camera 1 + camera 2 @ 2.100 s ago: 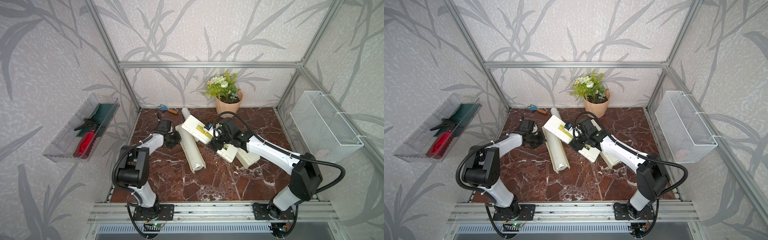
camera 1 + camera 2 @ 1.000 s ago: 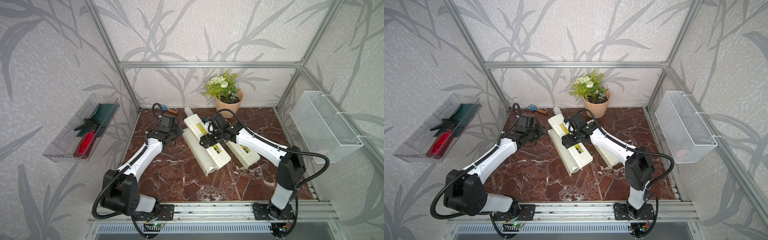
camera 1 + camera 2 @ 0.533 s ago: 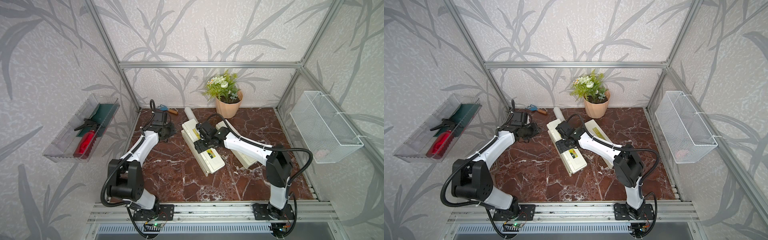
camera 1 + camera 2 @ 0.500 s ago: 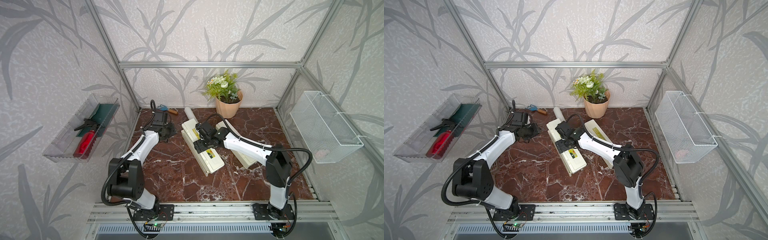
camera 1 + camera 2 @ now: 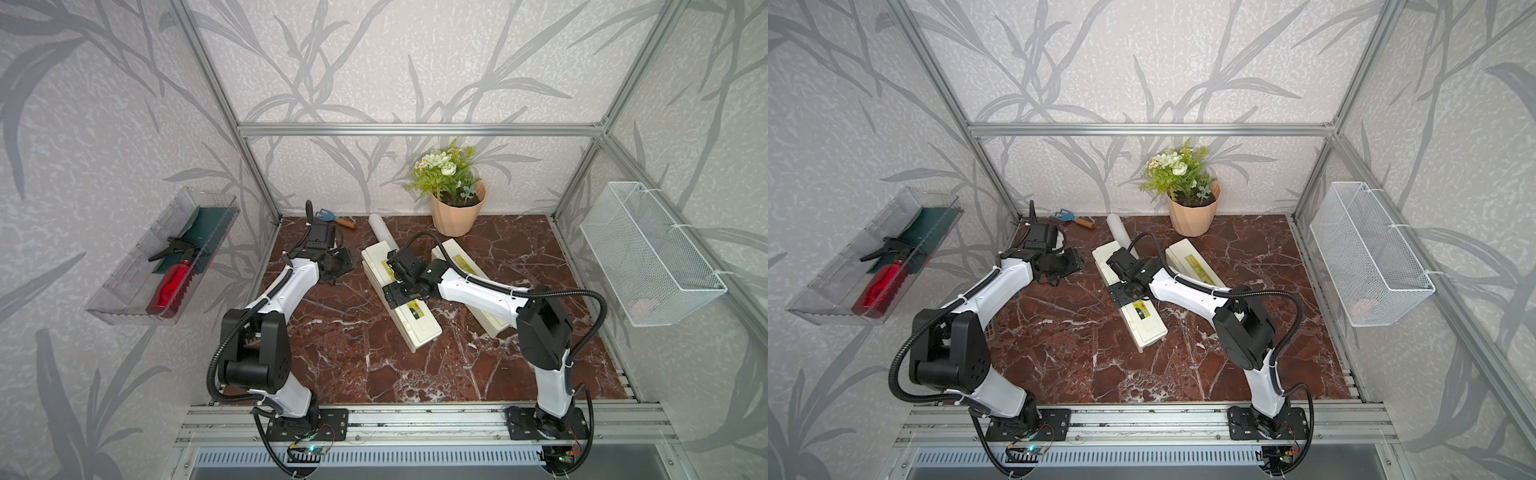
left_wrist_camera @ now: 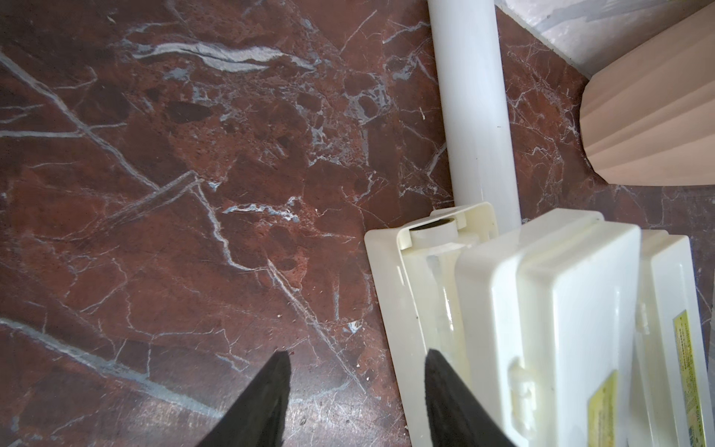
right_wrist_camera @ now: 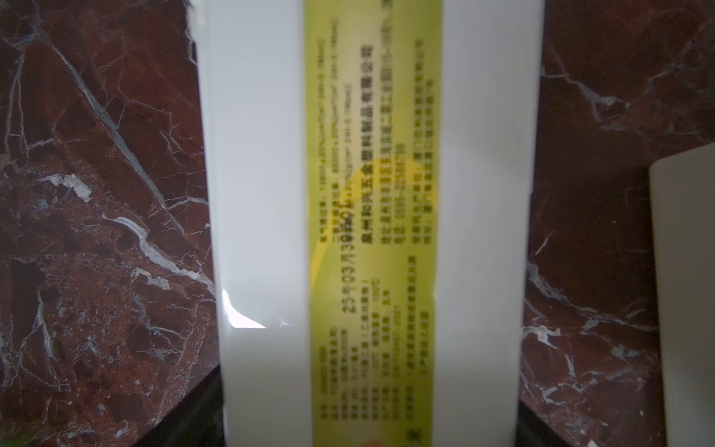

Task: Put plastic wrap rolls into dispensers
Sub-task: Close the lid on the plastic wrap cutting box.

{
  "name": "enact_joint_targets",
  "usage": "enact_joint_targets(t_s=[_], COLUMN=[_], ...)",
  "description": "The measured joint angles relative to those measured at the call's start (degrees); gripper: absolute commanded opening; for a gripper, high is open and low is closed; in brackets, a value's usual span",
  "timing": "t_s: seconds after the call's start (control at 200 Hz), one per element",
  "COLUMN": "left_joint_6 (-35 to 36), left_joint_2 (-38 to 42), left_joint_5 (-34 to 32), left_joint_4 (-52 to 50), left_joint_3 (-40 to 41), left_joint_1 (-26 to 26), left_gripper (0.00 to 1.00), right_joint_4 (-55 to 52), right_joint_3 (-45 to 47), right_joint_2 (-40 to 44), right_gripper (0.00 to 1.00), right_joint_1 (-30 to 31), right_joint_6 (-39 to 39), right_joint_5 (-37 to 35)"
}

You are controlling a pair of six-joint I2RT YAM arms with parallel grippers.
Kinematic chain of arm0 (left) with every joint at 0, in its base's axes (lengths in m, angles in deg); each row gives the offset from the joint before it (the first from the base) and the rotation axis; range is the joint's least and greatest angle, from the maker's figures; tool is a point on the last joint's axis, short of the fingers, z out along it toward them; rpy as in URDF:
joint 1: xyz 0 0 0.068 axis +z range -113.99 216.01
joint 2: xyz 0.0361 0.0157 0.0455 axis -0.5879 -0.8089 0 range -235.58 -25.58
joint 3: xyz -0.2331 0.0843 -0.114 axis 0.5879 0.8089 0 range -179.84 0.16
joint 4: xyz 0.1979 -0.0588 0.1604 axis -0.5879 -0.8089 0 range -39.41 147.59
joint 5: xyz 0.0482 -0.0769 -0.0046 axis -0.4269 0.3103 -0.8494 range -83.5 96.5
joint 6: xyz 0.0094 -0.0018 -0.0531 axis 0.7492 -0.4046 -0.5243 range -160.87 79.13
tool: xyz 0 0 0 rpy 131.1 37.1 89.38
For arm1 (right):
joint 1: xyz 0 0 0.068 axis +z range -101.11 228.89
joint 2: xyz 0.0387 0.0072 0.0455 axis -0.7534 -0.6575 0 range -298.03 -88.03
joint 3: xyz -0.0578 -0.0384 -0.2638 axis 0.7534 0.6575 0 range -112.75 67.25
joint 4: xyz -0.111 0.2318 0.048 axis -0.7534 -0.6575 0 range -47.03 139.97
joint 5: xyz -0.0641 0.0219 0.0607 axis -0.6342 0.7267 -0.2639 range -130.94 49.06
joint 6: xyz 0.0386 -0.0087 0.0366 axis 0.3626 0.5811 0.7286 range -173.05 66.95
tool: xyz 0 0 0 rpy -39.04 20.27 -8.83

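Observation:
A cream dispenser (image 5: 417, 322) lies slantwise mid-table with its lid held just above it. My right gripper (image 5: 403, 289) straddles the lid, jaws flush against both long sides. The right wrist view is filled by its yellow-green label (image 7: 371, 193). In the left wrist view a thin gap under the lid shows a plastic wrap roll's tube end (image 6: 433, 228) inside. Another roll (image 5: 380, 230) lies bare behind that box, toward the back wall. The other dispenser (image 5: 461, 262), closed, sits under my right arm. My left gripper (image 5: 338, 266) hovers open beside the box's far-left end, holding nothing.
A peach flower pot (image 5: 455, 212) stands at the back. A small blue tool (image 5: 332, 218) lies in the back left corner. A white wire basket (image 5: 648, 253) hangs on the right wall. A clear tray (image 5: 124, 299) with a red bottle hangs on the left wall.
The raised lid has come over the dispenser with the roll but is not yet down on it. My right gripper moved with it a little leftward. My left arm drew back to the left and its jaws opened about halfway.

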Motion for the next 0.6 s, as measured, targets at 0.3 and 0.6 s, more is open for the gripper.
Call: enact_joint_targets(t_s=[0.3,0.6], left_joint_6=[0.3,0.8], left_joint_2=[0.0,0.0], left_joint_5=[0.2,1.0], left_joint_4=[-0.1,-2.1], left_joint_3=[0.0,-0.1], left_joint_1=[0.1,0.1], left_gripper=[0.57,0.60], right_joint_4=[1.1,2.1], right_joint_3=[-0.3,-0.2], right_joint_2=[-0.6,-1.2], right_gripper=[0.69,0.70], right_joint_1=[0.9,0.9], right_joint_6=[0.0,0.0], right_joint_5=[-2.8,-2.8])
